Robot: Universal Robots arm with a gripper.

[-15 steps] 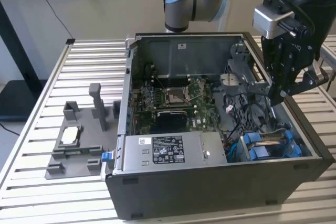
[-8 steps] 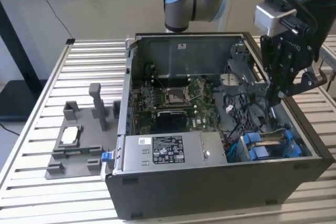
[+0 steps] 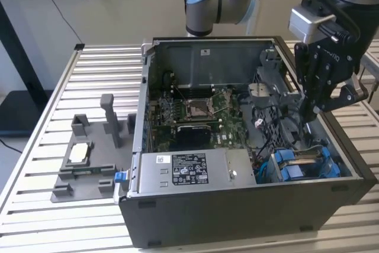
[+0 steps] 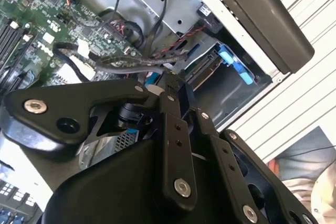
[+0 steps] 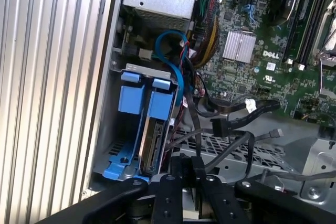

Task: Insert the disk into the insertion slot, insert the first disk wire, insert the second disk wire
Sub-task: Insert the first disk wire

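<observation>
Ribbed aluminium bench (image 3: 41, 146) carries an open dark-grey metal computer case (image 3: 237, 217). Inside, the black hand (image 3: 312, 111) hangs near the metal slot (image 5: 140, 68) (blue plastic tabs), where the flat disk (image 5: 152, 145) stands on edge; whether the hand is open or closed cannot be told.

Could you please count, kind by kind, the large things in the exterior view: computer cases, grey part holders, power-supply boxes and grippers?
computer case: 1
grey part holder: 1
power-supply box: 1
gripper: 1
Total: 4
</observation>
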